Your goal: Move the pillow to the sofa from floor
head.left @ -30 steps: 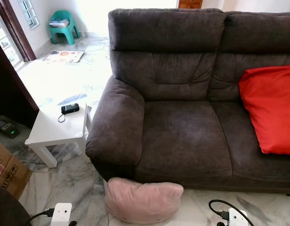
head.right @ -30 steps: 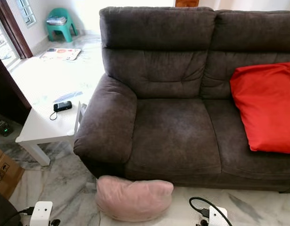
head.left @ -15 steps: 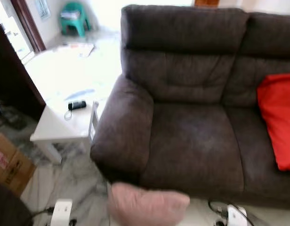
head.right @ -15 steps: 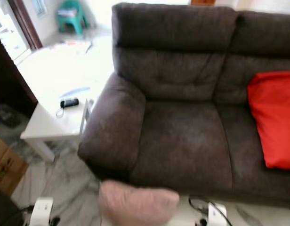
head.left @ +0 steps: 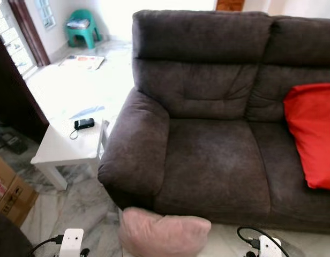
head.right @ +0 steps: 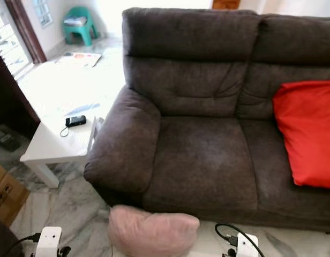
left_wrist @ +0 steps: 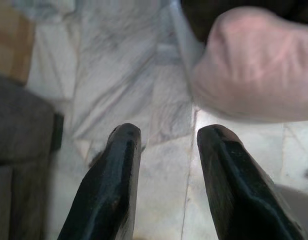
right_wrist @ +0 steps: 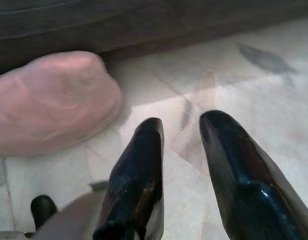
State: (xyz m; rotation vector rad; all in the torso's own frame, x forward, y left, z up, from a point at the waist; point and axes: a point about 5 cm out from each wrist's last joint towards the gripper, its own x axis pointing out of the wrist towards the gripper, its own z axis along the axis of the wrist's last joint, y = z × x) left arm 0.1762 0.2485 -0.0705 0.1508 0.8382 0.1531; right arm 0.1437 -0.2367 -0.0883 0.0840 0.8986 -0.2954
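Soft pink fabric pillow (head.left: pixel 164 233) on marble floor (head.left: pixel 74 206), against dark grey sofa (head.left: pixel 218 160) front. Left pincer (left_wrist: pixel 164 137), right pincer (right_wrist: pixel 181 125) spread, empty — flank pillow ends, squeeze evenly, lift onto seat.

A dark brown sofa (head.left: pixel 218 139) holds a red cushion (head.left: pixel 312 134) on its right seat, a pink pillow (head.left: pixel 162 233) on the floor touches its front, and a white side table (head.left: pixel 66 147) stands just beside its left armrest.
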